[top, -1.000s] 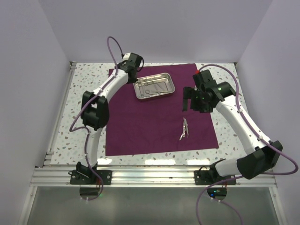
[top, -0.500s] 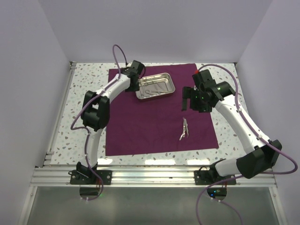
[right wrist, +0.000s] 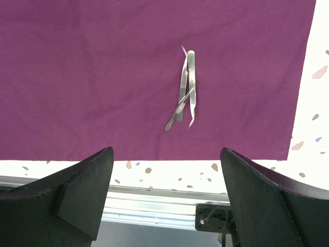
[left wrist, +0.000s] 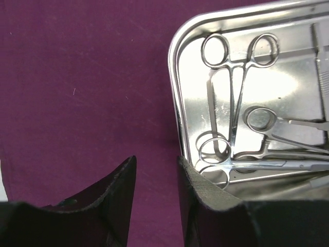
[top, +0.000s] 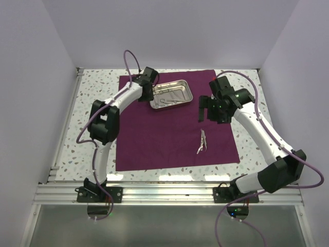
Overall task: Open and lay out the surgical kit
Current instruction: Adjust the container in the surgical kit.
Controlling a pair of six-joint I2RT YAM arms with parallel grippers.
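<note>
The dark purple cloth (top: 164, 134) lies spread flat on the table. The shiny steel tray (top: 181, 85) sits on its far part and holds several ring-handled scissors and forceps (left wrist: 239, 103). Three silver tweezers (top: 202, 141) lie on the cloth at the near right, also in the right wrist view (right wrist: 185, 90). My left gripper (top: 149, 87) is open and empty at the tray's left rim (left wrist: 175, 77), its right finger (left wrist: 200, 195) over the tray's near left corner. My right gripper (top: 209, 111) is wide open and empty, above the cloth to the right of the tray.
The speckled tabletop (top: 97, 103) shows round the cloth. A metal rail (top: 164, 193) runs along the near edge, with the arm bases on it. White walls close in the left, right and far sides.
My left gripper has moved a little to the right, up to the tray's left rim. My right gripper has hardly moved. The tweezers and tray have not moved.
</note>
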